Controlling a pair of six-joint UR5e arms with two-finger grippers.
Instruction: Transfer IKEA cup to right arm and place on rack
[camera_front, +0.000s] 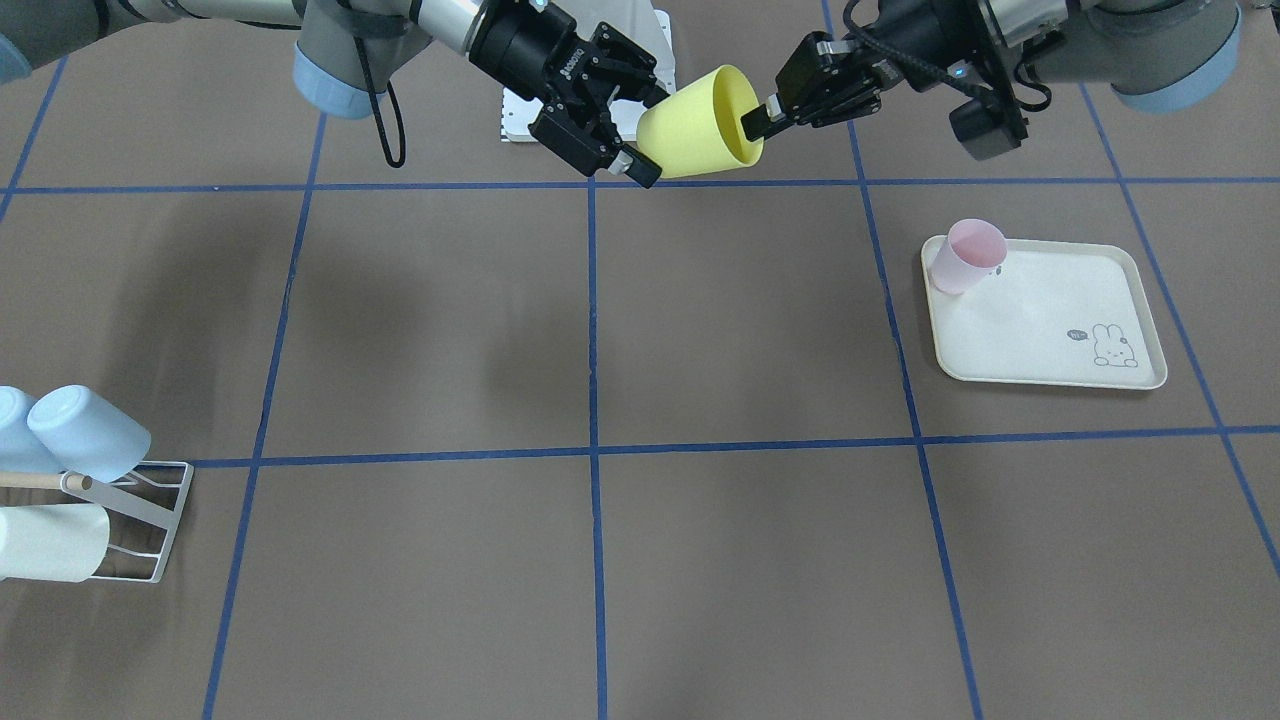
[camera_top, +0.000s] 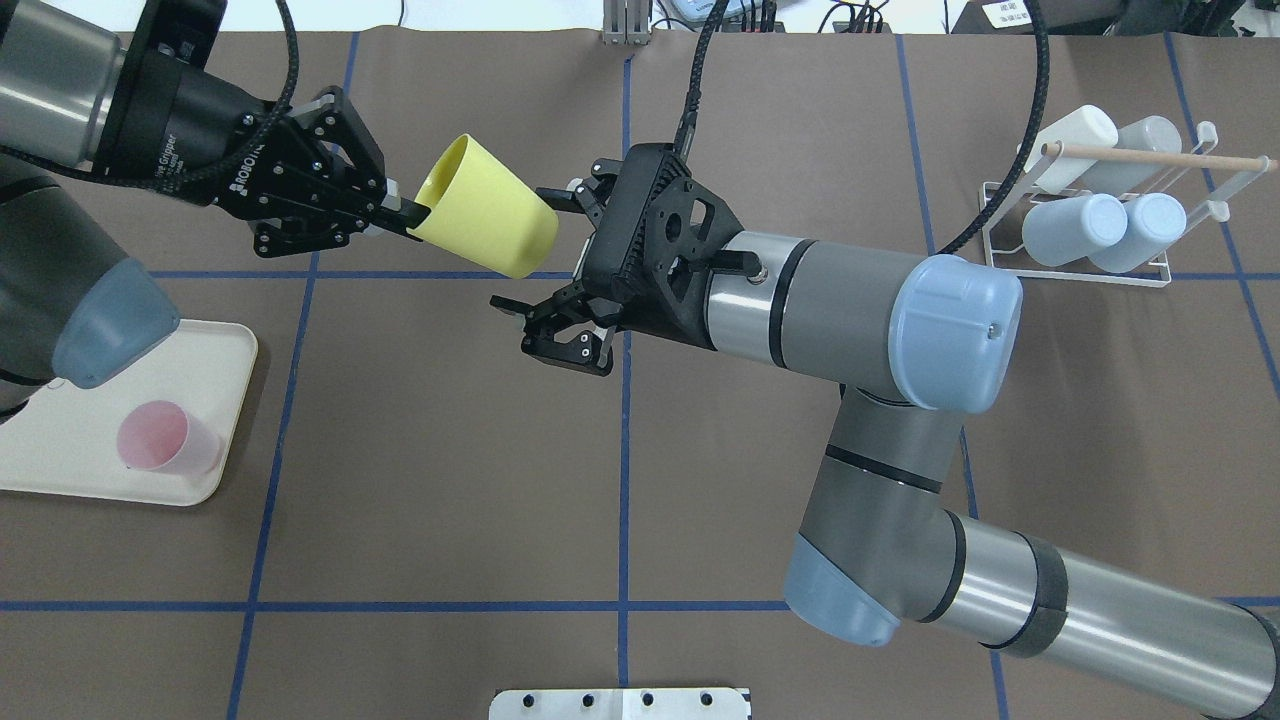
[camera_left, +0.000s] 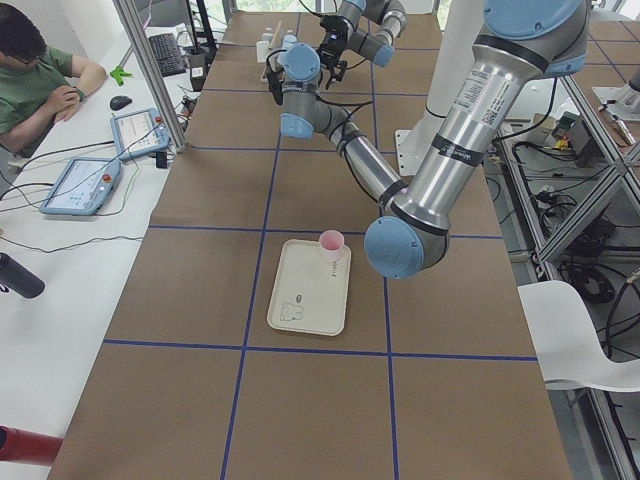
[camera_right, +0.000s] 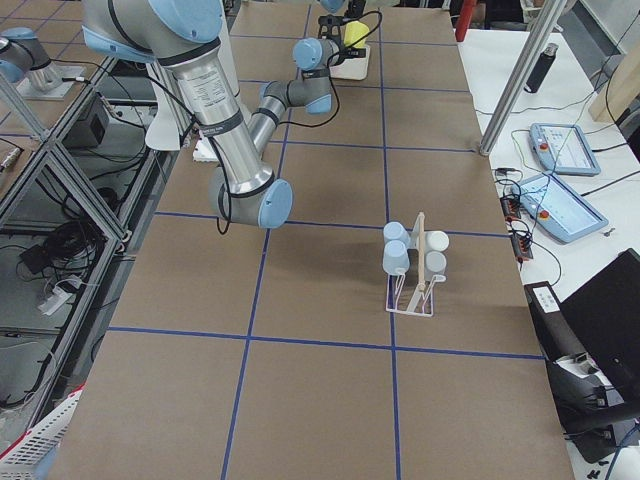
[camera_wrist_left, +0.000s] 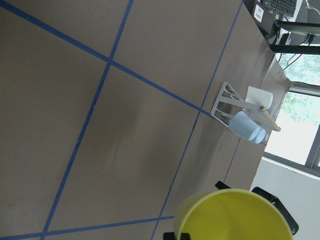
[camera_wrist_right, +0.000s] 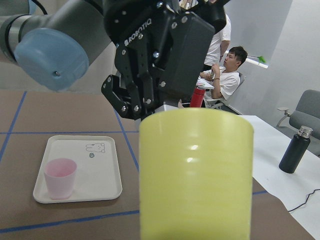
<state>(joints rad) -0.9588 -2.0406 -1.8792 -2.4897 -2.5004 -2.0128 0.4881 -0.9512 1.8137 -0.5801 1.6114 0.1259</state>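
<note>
Yellow plastic, likely light, stiff and slick: the cup (camera_top: 485, 208) hangs above the table (camera_top: 450, 480), its rim pinched by the left hand (camera_top: 400, 212). Your right hand (camera_top: 530, 248) gapes around its base; take the mid-wall.

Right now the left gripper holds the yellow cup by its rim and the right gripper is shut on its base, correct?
No: the right gripper is open, straddling the base of the yellow cup, per the overhead view. The left gripper holds the rim.
</note>
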